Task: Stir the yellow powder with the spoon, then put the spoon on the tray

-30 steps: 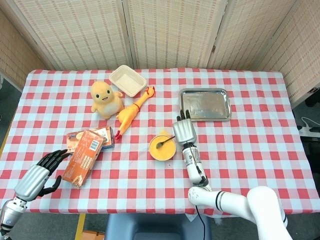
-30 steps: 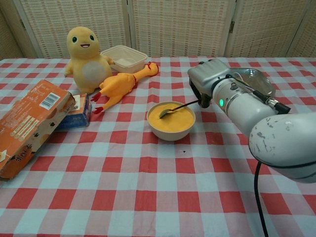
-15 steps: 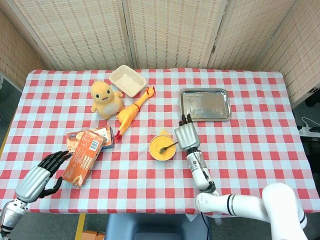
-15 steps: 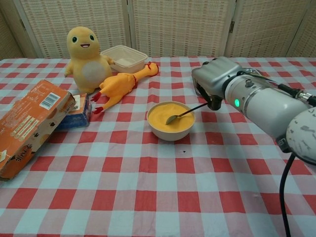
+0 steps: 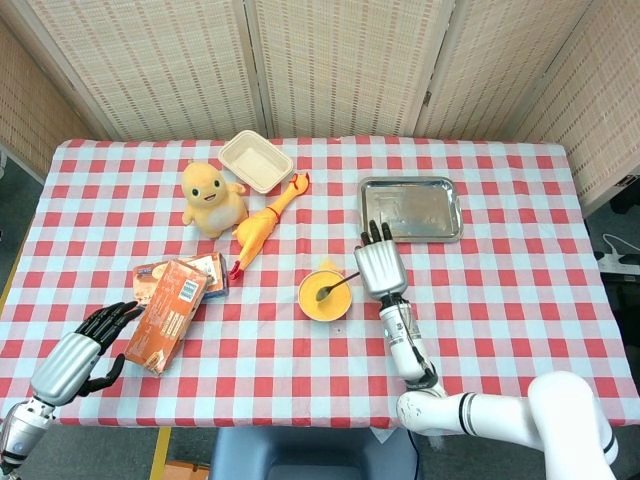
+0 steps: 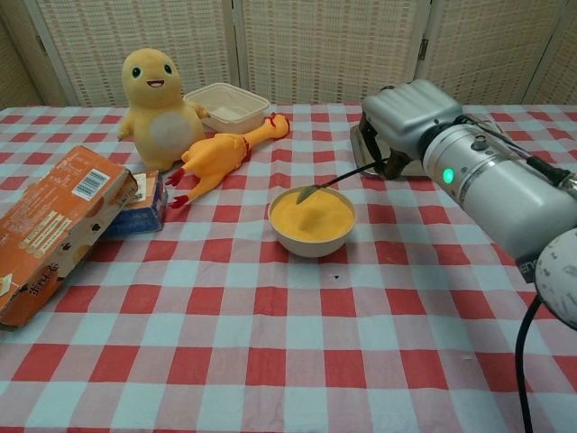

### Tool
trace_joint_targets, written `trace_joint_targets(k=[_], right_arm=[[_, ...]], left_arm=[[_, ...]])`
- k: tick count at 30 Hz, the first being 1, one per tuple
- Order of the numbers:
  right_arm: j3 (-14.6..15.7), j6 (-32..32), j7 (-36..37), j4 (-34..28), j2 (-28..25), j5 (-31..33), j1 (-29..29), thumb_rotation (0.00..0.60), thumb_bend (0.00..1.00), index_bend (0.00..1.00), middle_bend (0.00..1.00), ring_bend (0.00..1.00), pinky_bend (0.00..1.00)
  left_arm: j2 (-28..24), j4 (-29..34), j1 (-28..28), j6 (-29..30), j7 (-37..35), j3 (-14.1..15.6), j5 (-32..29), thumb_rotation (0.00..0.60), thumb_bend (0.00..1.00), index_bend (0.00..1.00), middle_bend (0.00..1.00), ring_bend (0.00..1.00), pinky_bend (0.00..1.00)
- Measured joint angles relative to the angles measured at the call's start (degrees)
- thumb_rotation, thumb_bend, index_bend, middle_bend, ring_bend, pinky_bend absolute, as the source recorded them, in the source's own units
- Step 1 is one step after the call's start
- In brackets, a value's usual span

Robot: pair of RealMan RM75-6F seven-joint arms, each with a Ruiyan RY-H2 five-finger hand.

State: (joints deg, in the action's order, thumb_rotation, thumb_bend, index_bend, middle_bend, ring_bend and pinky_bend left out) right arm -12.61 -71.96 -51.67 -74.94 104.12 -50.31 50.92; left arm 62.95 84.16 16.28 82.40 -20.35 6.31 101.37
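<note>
Your right hand (image 6: 406, 113) sits right of center in the chest view, its fingers closed around the handle of the spoon (image 6: 335, 181). The spoon slants down to the left, and its tip hangs just above the yellow powder (image 6: 312, 216), over the far rim of the bowl (image 6: 311, 242) (the chest view shows a sliver of air under the tip). In the head view the same hand (image 5: 379, 268) lies just right of the bowl (image 5: 324, 295), with the spoon (image 5: 337, 286) reaching across toward the middle of the powder.

The tray (image 5: 411, 209) lies in the upper right of center in the head view, above your right hand, whose fingertips overlap its near left corner.

Your left hand (image 5: 78, 352) rests at the lower left of the head view, fingers spread and holding nothing, just beside the orange box (image 5: 166, 314). Above the bowl, toward the upper left, lie the rubber chicken (image 5: 266, 224), the yellow plush toy (image 5: 209, 197) and a white container (image 5: 256, 160).
</note>
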Motion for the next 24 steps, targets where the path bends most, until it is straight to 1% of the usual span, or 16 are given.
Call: trace_joint_targets(k=[2, 6, 8, 11, 13, 16, 19, 24], right_arm=[[0.11, 0.07, 4.30, 4.58, 2.10, -2.18, -0.33, 0.600, 0.61, 1.00, 0.33, 0.11, 0.18], [-0.07, 1.14, 9.18, 12.52, 6.10, -4.90, -0.75, 0.600, 0.61, 1.00, 0.33, 0.11, 0.18], [-1.06, 1.55, 11.11, 14.67, 7.50, -5.78, -0.95, 0.600, 0.61, 1.00, 0.33, 0.11, 0.18], [-3.44, 1.64, 12.04, 15.20, 7.25, -5.87, -1.09, 0.600, 0.61, 1.00, 0.33, 0.11, 0.18], [-4.97, 1.84, 11.89, 16.00, 6.71, -5.34, -1.08, 0.600, 0.61, 1.00, 0.33, 0.11, 0.18], [-7.50, 3.28, 10.61, 18.95, 5.89, -3.01, -0.74, 0.600, 0.61, 1.00, 0.33, 0.11, 0.18], [-9.26, 5.61, 8.87, 23.17, 5.48, -0.32, 0.08, 0.600, 0.61, 1.00, 0.33, 0.11, 0.18], [-12.40, 10.82, 8.13, 32.58, 5.90, 3.56, 2.13, 0.600, 0.61, 1.00, 0.33, 0.11, 0.18]], left_arm=[[0.01, 0.02, 0.00, -0.03, 0.07, 0.00, -0.03, 0.600, 0.62, 0.00, 0.00, 0.00, 0.10], [0.04, -0.10, -0.01, -0.17, -0.04, -0.14, -0.46, 0.600, 0.62, 0.00, 0.00, 0.00, 0.10], [0.05, -0.21, 0.01, -0.36, -0.09, -0.23, -0.75, 0.600, 0.62, 0.00, 0.00, 0.00, 0.10], [0.03, -0.28, -0.01, -0.47, -0.05, -0.32, -1.01, 0.600, 0.62, 0.00, 0.00, 0.00, 0.09], [0.05, -0.24, -0.02, -0.53, 0.11, -0.33, -1.03, 0.600, 0.62, 0.00, 0.00, 0.00, 0.10], [0.17, -0.12, 0.06, -0.90, 0.62, -0.35, -1.10, 0.600, 0.62, 0.00, 0.00, 0.00, 0.10], [0.24, -0.12, 0.14, -1.44, 0.85, -0.41, -1.58, 0.600, 0.62, 0.00, 0.00, 0.00, 0.10], [0.54, -0.21, 0.36, -2.65, 1.30, -0.92, -3.01, 0.600, 0.62, 0.00, 0.00, 0.00, 0.10]])
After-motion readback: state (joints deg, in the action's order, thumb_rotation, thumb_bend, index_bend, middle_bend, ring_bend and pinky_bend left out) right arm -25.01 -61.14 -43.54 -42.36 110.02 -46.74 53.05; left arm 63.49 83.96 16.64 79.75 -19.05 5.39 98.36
